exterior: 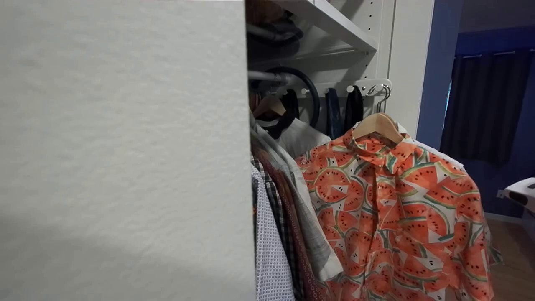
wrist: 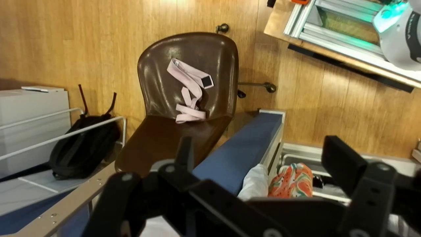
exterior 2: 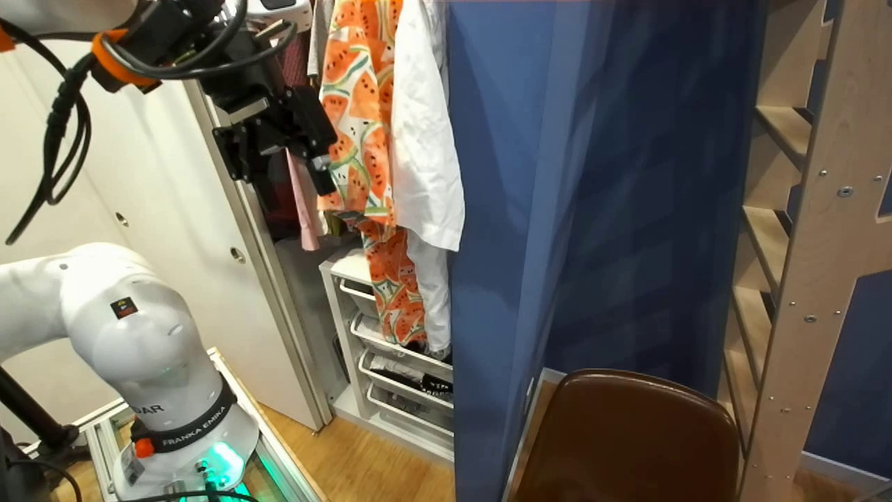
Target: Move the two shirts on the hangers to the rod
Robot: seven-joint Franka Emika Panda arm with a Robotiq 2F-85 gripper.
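Observation:
An orange watermelon-print shirt hangs on a wooden hanger, with a white shirt behind it. Their metal hooks sit on the end peg of a white peg rail. The grey rod is left of them, partly hidden by the wall. Both the watermelon shirt and the white shirt also show in an exterior view. My gripper is open and empty, with the watermelon shirt close beside it. In the wrist view the open fingers frame the lower shirts; the hangers are out of view there.
Several garments hang left of the shirts. Belts or ties hang on other pegs, below a white shelf. A drawer unit stands below. A blue wall borders the closet. A brown chair holds a pink strap.

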